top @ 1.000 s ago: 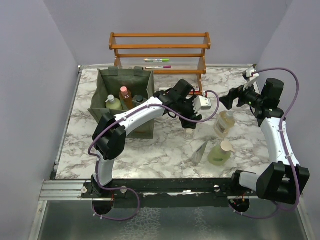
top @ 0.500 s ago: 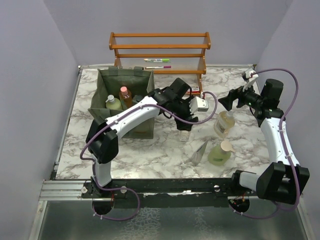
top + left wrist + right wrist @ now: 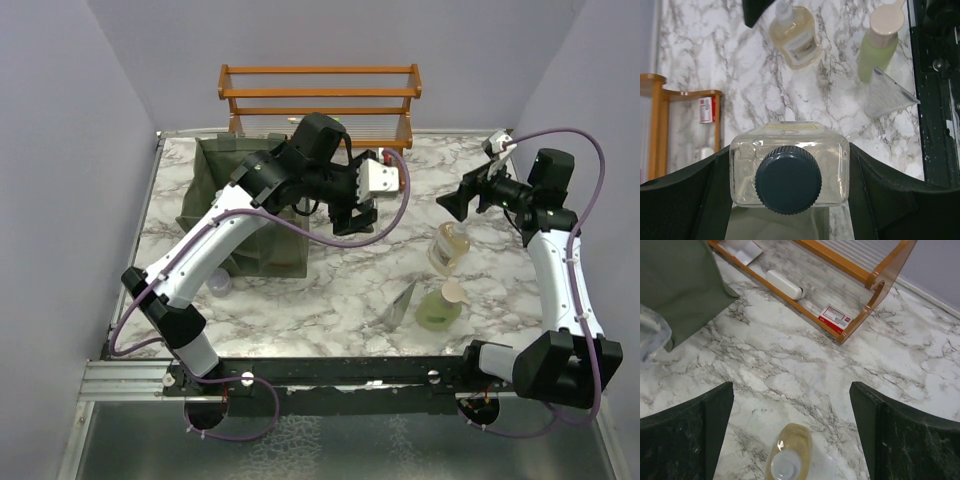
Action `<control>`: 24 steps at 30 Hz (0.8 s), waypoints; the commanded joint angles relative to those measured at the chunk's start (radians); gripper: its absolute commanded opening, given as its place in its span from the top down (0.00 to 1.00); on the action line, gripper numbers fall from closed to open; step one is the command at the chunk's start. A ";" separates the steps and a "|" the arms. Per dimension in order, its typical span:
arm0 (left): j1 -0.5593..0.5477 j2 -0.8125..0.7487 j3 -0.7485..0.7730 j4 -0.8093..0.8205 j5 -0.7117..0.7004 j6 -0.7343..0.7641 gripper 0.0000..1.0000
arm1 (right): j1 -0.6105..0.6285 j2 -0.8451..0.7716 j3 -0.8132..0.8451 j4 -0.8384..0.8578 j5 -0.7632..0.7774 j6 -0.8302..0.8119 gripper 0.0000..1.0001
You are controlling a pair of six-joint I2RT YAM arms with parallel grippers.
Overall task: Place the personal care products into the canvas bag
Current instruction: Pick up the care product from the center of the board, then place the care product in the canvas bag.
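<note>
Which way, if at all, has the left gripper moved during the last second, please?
Yes. The left gripper, holding the clear bottle, has shifted back and left, toward the wooden rack and the canvas bag.

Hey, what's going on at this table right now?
The left gripper holds a clear bottle with a black cap, lifted beside the canvas bag. The right gripper is open and empty, hovering above the amber pump bottle. That bottle, a pale green bottle and a grey pouch sit on the marble table, not yet bagged.
</note>
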 commanded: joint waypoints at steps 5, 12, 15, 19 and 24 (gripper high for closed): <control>0.050 -0.117 0.234 -0.008 0.054 -0.010 1.00 | 0.067 0.001 0.157 -0.150 -0.114 -0.082 0.03; 0.147 -0.173 0.357 -0.018 0.152 -0.078 1.00 | 0.210 0.028 0.246 -0.159 -0.068 -0.083 0.05; 0.214 -0.204 0.381 -0.011 0.188 -0.104 1.00 | 0.280 0.055 0.285 -0.163 -0.070 -0.087 0.06; 0.321 -0.255 0.376 -0.009 0.198 -0.114 1.00 | 0.412 0.105 0.353 -0.160 -0.016 -0.082 0.07; 0.497 -0.325 0.315 -0.012 0.250 -0.092 1.00 | 0.579 0.195 0.451 -0.114 0.139 0.031 0.13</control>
